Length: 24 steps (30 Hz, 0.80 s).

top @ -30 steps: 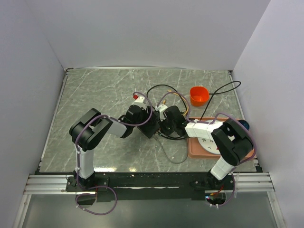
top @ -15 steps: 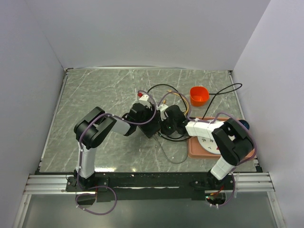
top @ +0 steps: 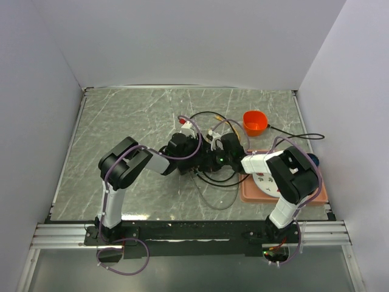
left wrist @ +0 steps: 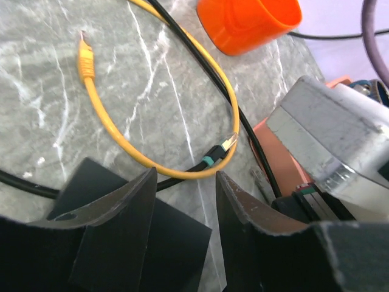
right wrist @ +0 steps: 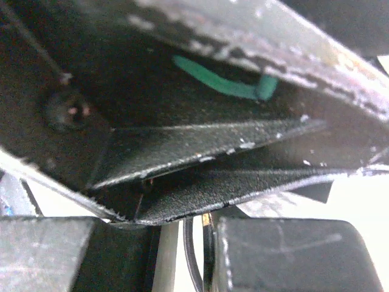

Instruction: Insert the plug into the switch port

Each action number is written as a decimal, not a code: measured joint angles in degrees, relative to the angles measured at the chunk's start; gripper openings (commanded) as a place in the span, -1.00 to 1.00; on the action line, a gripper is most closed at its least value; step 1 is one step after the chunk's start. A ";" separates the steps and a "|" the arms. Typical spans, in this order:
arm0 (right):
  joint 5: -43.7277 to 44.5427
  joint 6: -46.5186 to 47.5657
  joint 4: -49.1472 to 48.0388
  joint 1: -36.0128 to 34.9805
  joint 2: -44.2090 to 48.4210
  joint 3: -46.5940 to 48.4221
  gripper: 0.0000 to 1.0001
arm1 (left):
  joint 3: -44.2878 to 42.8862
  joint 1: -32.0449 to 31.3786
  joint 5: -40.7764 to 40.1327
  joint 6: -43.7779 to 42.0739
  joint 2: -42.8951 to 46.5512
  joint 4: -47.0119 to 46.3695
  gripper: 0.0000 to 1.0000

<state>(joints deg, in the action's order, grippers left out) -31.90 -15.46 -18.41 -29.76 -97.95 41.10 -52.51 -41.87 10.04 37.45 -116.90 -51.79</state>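
The switch (left wrist: 159, 238) is a flat matte-black box lying on the marble under my left gripper (left wrist: 185, 176), with one corner between the spread fingers. The left gripper is open. In the top view the left gripper (top: 193, 154) and right gripper (top: 214, 158) meet at mid-table and hide the switch. In the right wrist view the right gripper (right wrist: 137, 198) has its fingers pressed together on the plug, which is almost hidden. A black cable (right wrist: 192, 255) hangs below them. A loose black cable ends in a clear plug (left wrist: 228, 142) just beyond the left fingers.
A yellow patch cable (left wrist: 112, 131) loops ahead of the left gripper. An orange cup (top: 254, 122) stands at the back right. A brown tray (top: 249, 190) with a white plate lies under the right arm. Black cables (top: 203, 114) loop around both grippers.
The left gripper has moved right, toward the right gripper. The right gripper has turned. The black cable at the right edge has been drawn down.
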 measured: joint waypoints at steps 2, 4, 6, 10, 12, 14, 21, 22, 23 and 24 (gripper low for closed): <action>-0.85 0.04 -0.85 0.00 0.00 -0.46 -1.00 | 0.33 0.00 0.57 0.61 0.00 -0.17 0.19; -1.07 0.15 -1.62 0.09 0.11 -0.90 -1.00 | 0.37 0.00 0.57 0.68 0.00 -0.31 0.27; -1.03 0.50 -1.64 0.15 0.50 -1.07 -0.71 | 0.46 0.00 0.37 0.33 0.13 -0.31 0.30; -0.63 1.38 -1.27 0.04 1.18 -1.18 -0.06 | 1.51 0.07 -1.20 0.28 1.51 0.33 0.32; 0.00 2.58 -1.11 0.02 1.40 -1.33 0.07 | 2.45 0.37 -1.01 1.01 2.58 1.11 0.33; 0.63 3.56 -1.42 -0.11 1.46 -1.38 0.23 | 2.80 0.92 -0.13 1.33 3.74 2.86 0.36; 2.97 6.51 -2.21 -1.25 2.51 -1.51 0.51 | 2.08 2.29 2.32 -0.70 7.58 13.44 0.54; 3.28 6.73 -2.25 -1.38 2.99 -1.77 0.59 | 2.08 2.45 2.43 -0.81 8.31 14.91 0.58; 3.52 6.97 -2.27 -1.60 3.61 -2.05 0.61 | 2.08 2.60 2.82 -1.25 9.22 16.50 0.61; 3.89 7.13 -2.21 -1.73 4.44 -2.23 0.64 | 2.08 2.75 3.08 -1.31 9.92 17.64 0.72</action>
<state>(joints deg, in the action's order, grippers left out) -28.01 -8.34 -20.62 -31.48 -93.51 38.87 -50.43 -39.11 13.13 36.14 -106.98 -34.15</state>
